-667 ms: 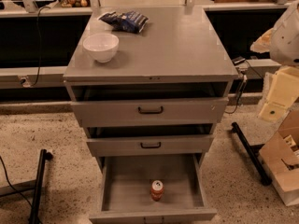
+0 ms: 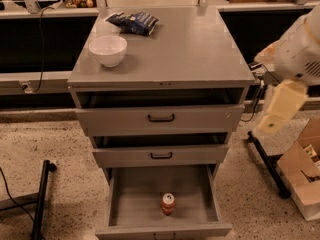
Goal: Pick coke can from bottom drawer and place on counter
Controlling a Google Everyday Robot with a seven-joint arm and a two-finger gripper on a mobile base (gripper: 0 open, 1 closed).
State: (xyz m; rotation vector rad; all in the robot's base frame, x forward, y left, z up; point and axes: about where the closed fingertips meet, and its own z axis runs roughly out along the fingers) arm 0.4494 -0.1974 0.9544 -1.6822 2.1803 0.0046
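Note:
The coke can (image 2: 168,204) stands upright on the grey floor of the open bottom drawer (image 2: 130,204), near its front middle. The counter (image 2: 185,49) is the flat grey top of the drawer cabinet. My arm comes in from the right edge as a white body with a beige part hanging down. The gripper (image 2: 278,112) is at that beige end, to the right of the cabinet at the height of the top drawer. It is well above and to the right of the can, and nothing is in it.
A white bowl (image 2: 108,49) and a dark blue snack bag (image 2: 133,22) lie on the counter's back left. The two upper drawers with black handles are slightly open. A cardboard box (image 2: 305,174) and a black stand leg (image 2: 267,161) are on the floor at right, and another black leg (image 2: 41,199) at left.
The arm's beige end has shifted a little to the left, towards the cabinet. The can, the drawers and the things on the counter have not moved.

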